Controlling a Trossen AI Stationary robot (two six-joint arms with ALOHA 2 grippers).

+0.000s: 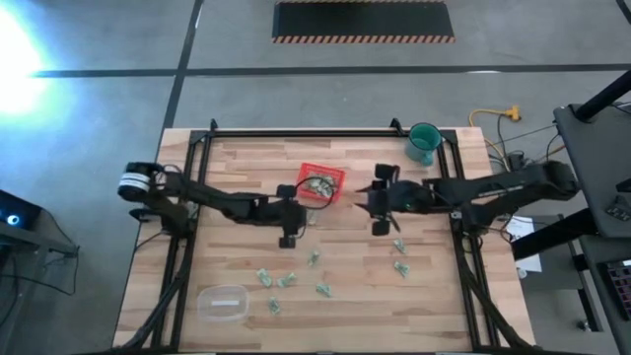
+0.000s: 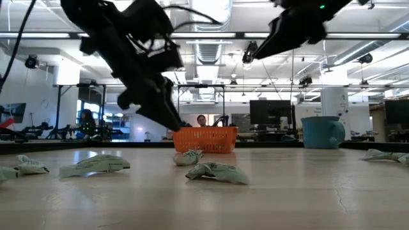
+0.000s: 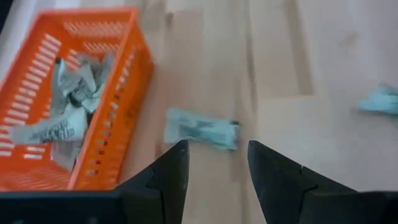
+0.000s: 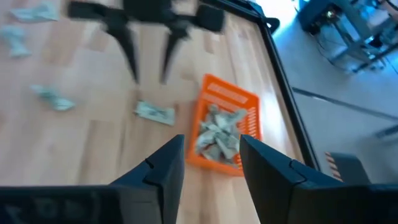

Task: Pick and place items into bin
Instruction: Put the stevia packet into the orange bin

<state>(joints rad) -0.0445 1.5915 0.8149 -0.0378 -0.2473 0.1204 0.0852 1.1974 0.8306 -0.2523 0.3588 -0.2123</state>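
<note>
The red bin [image 1: 320, 180] stands on the table's far middle and holds several pale-green items [image 3: 68, 106]. My left gripper [image 3: 217, 168] stands open just near-left of the bin, slanting down, with one loose item [image 3: 200, 129] lying flat on the wood just ahead of its fingertips. My right gripper [image 4: 211, 162] hangs open and empty, raised above the table to the right of the bin [image 4: 224, 127]. More items [image 1: 286, 281] lie scattered on the near half of the table.
A teal cup [image 1: 424, 143] stands at the far right. A clear plastic container [image 1: 222, 303] sits near the front left. Two items [image 1: 399, 256] lie toward the table's near edge from the right gripper. A black frame [image 1: 296, 132] runs along the table's far edge and sides.
</note>
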